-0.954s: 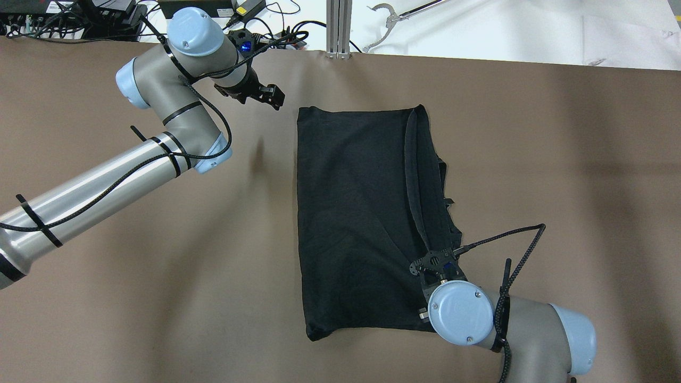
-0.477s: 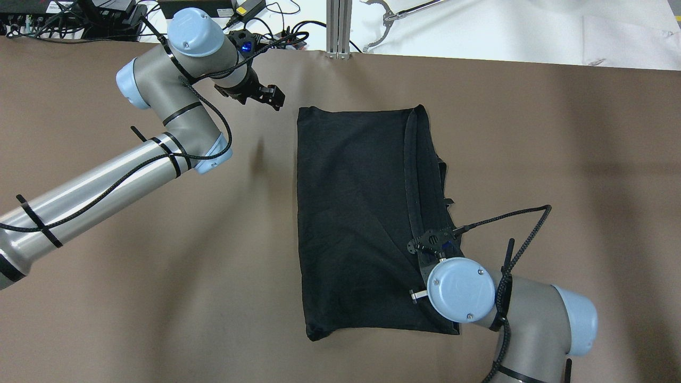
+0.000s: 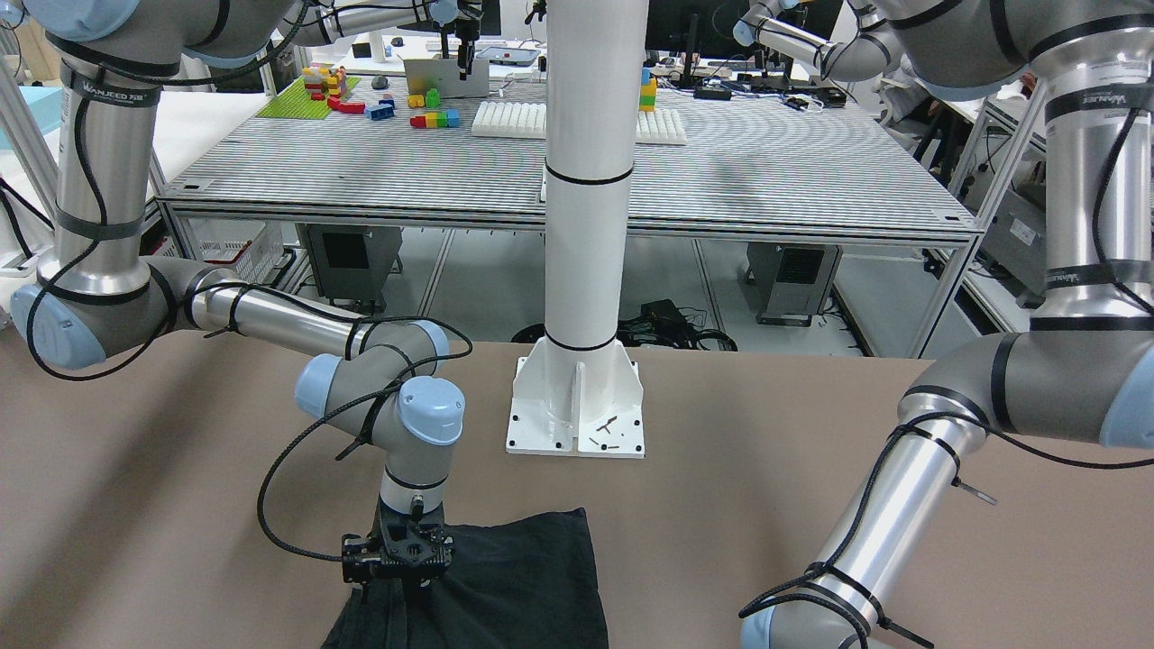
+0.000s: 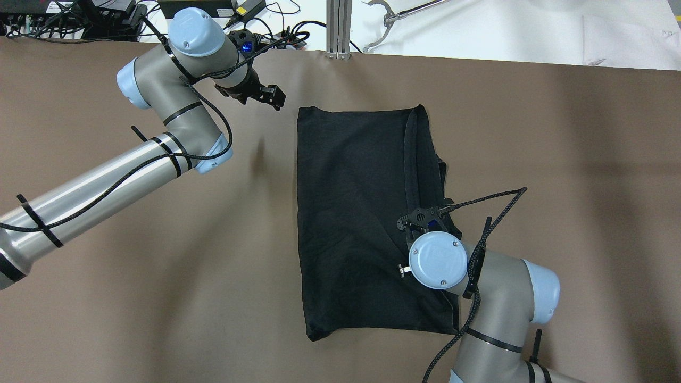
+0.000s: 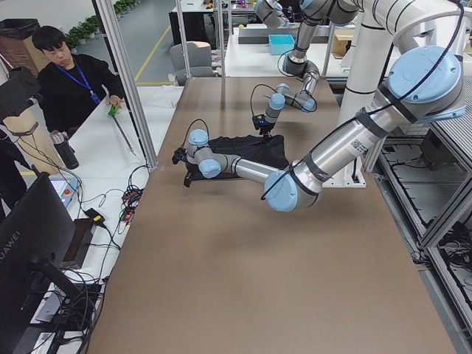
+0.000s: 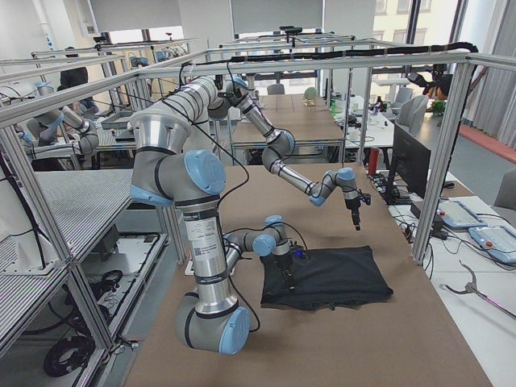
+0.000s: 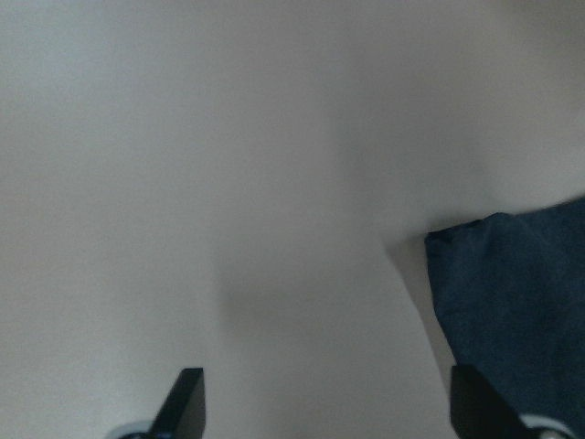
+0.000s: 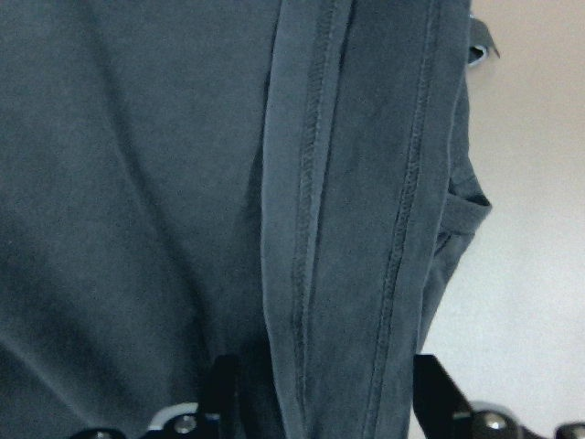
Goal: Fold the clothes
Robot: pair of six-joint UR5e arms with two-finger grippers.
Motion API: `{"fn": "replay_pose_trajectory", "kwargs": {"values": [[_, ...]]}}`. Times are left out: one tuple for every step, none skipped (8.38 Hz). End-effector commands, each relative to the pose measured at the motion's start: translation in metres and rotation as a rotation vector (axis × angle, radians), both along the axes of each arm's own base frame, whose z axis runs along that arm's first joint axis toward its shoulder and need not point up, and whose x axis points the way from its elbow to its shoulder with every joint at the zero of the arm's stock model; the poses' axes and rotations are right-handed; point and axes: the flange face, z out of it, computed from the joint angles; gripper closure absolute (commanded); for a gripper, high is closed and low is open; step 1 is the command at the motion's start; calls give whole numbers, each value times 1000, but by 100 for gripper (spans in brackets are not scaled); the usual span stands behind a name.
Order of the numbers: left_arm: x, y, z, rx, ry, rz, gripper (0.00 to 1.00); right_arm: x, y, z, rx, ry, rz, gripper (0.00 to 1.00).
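The black soft cloth garment (image 4: 351,213) lies flat on the brown table (image 4: 133,292), with bare table all round it. The right gripper (image 8: 324,402) is over its stitched right edge, fingers (image 8: 224,398) spread, holding nothing. The left gripper (image 7: 329,407), also spread and empty, hangs just off its far left corner. Only the right wrist view shows the hem between the fingers.

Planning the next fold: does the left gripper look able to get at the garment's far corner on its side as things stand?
Probably yes. The left gripper hovers open close beside that corner of the black garment, with only bare table between them and nothing lying on the corner.
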Motion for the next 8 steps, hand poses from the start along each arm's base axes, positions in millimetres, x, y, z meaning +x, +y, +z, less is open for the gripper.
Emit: {"fn": "replay_pose_trajectory", "kwargs": {"values": [[0,0,-1,1,0,0,6,0,-18,8,18,-4,-7,41],[0,0,-1,1,0,0,6,6,-24,10,19,0,-35,44],[0,0,0,1,0,0,6,13,-28,16,23,8,-62,44],[0,0,0,1,0,0,6,23,-29,29,23,24,-72,44],[0,0,-1,1,2,1,6,36,-36,39,24,23,-80,44],[0,0,-1,2,1,0,6,55,-39,43,28,18,-108,44],[1,1,-1,1,2,3,6,66,-34,45,32,14,-121,44],[0,0,-1,0,3,0,6,68,-36,43,32,12,-114,43]]}}
